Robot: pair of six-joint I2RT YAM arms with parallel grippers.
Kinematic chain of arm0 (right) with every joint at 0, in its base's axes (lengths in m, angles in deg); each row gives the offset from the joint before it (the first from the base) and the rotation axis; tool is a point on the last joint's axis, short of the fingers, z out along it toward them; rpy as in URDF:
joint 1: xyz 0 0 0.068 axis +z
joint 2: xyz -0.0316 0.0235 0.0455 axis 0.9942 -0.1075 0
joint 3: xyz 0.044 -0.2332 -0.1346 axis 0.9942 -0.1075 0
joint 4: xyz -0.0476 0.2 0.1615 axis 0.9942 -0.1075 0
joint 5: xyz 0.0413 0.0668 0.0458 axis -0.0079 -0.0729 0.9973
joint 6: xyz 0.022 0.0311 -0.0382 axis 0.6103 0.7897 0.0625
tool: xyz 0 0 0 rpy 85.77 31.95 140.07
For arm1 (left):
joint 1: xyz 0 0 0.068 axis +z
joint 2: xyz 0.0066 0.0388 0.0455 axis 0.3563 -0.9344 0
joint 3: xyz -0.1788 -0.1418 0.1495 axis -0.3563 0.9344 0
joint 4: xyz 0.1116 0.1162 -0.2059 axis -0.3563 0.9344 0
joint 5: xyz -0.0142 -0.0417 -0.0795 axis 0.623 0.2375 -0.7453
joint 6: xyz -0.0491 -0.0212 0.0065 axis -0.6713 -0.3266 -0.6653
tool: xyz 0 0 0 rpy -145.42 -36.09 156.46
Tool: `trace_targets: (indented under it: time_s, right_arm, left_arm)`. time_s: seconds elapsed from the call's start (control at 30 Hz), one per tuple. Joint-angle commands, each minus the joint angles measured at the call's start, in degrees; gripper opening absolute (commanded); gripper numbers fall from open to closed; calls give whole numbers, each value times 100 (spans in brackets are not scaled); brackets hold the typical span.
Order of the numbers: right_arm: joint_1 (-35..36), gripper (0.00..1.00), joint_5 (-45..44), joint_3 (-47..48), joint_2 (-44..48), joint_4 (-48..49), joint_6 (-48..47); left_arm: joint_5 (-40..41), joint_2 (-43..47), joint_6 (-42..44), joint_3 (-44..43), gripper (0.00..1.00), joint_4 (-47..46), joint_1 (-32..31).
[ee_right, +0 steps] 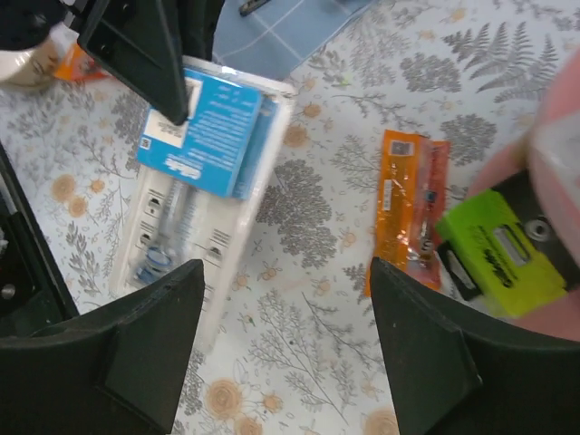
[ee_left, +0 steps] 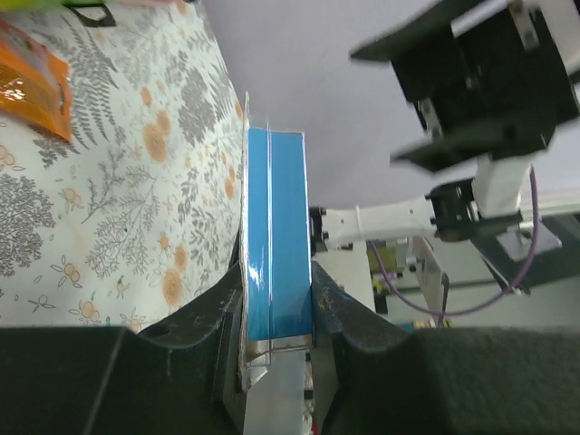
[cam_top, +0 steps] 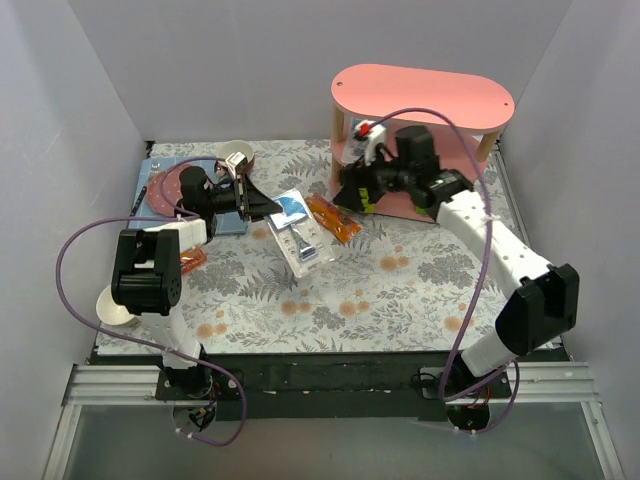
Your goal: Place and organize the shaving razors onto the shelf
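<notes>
Black-and-white arms (cam_top: 497,250), purple cables (cam_top: 58,268), black pincers (ee_right: 285,335)

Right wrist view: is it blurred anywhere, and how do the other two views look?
Right wrist view: motion blur smears the blister pack and the lime-green box; the pink shelf is a haze. Left wrist view: the blue card is sharp, the orange packet glares. Top view: even light, soft shadows.

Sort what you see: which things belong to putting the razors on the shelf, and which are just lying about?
Job in hand:
shelf
lime-green box
held blister pack
loose blister pack

Lying about:
orange packet
bowl
blue mat
</notes>
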Motion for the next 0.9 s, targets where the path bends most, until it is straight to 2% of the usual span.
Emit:
trace_targets:
  time_s: [0.0, 0.03, 0.13, 0.23, 0.37, 0.57, 0.87]
  right_arm:
    - [-1028, 79, 2218, -419, 295, -428, -143]
    - [-1134, 78, 2761, -473, 259, -481, -82]
    - [-1293, 76, 3659, -1016, 197, -142, 138]
    - [-1240, 73, 4171, -1501, 250, 316, 524]
    - [-1161, 73, 4208, -1809, 250, 686, 962]
    - [-1065, 74, 4471, -1783, 101, 1205, 1395]
    - [-739, 73, 4129, -1792, 66, 1074, 1352]
  left_arm:
    - [-957, -11, -653, -554, 7, -1287, -9]
    - [-966, -46, -653, -633, 7, -1279, -9]
    - [-975, -160, -636, -949, 7, -1243, -18]
    - [-949, -257, -592, -1239, 7, -1138, -61]
    - [-949, -292, -469, -1486, 6, -831, -193]
    - [-931, -310, -267, -1566, 6, -488, -536]
    - [-852, -459, -267, -1961, 3, -251, -686]
